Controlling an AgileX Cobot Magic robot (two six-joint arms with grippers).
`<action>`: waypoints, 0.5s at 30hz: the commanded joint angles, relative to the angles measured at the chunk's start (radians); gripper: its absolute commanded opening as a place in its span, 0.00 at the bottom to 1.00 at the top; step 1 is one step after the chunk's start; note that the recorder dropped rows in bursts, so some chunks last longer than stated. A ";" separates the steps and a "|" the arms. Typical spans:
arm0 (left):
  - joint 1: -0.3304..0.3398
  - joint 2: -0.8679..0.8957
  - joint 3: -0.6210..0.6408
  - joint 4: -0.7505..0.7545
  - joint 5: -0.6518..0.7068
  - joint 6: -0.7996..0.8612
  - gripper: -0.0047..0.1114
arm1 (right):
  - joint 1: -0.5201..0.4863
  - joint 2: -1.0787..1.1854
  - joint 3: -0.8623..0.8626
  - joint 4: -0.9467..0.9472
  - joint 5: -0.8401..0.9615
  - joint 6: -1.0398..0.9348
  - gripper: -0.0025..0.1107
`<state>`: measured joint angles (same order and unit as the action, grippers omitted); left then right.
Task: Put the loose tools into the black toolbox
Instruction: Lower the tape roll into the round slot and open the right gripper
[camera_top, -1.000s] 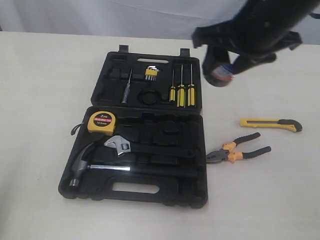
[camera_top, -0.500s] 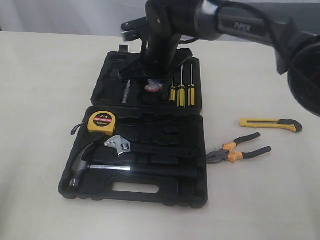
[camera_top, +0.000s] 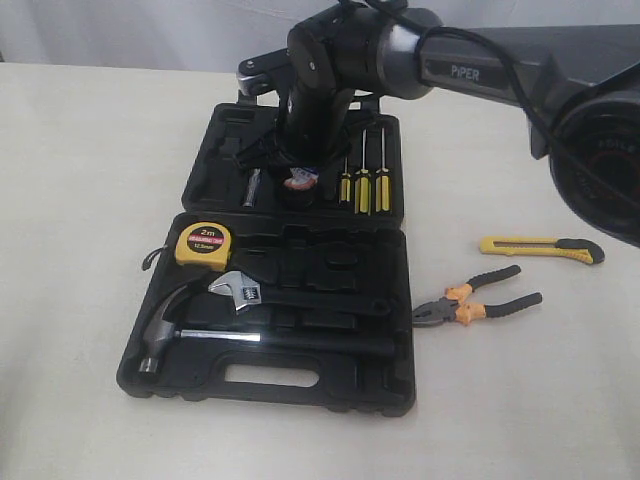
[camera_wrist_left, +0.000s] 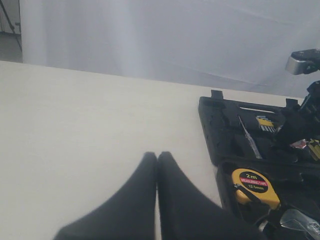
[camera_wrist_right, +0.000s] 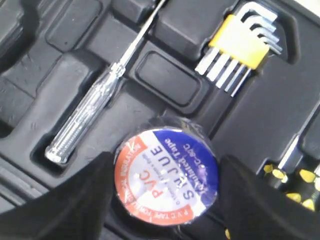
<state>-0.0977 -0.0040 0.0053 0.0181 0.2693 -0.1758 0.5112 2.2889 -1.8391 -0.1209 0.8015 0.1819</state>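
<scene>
The tape roll (camera_wrist_right: 167, 176) is sitting between the widely spread fingers of the right gripper (camera_wrist_right: 167, 197), which is clasping it over the far half of the toolbox (camera_top: 395, 380), beside the screwdrivers (camera_top: 362, 185). The tape measure (camera_top: 203, 243) is lying inside the toolbox. The knife (camera_top: 540, 247) and pliers (camera_top: 475, 300) are lying outside, to its right. The left gripper (camera_wrist_left: 157, 165) is pressing its fingers together, holding nothing.

Tape measure (camera_top: 204, 243) sits in the open toolbox's (camera_top: 300, 385) near-left pocket. Tape roll (camera_wrist_right: 166, 175), label up, is gripped by the right pincer (camera_wrist_right: 167, 192) over its far half. Knife (camera_top: 541, 247) and pliers (camera_top: 476, 298) lie on the counter (camera_top: 80, 200), right.
</scene>
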 joint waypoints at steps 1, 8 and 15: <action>-0.006 0.004 -0.005 -0.005 0.001 0.000 0.04 | 0.002 -0.003 -0.009 -0.012 0.019 -0.001 0.33; -0.006 0.004 -0.005 -0.005 0.001 0.000 0.04 | 0.002 -0.001 -0.009 0.026 0.019 -0.002 0.33; -0.006 0.004 -0.005 -0.005 0.001 0.000 0.04 | 0.002 0.020 -0.009 0.026 0.042 -0.002 0.33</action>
<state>-0.0977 -0.0040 0.0053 0.0181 0.2693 -0.1758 0.5112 2.2933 -1.8399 -0.0947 0.8287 0.1819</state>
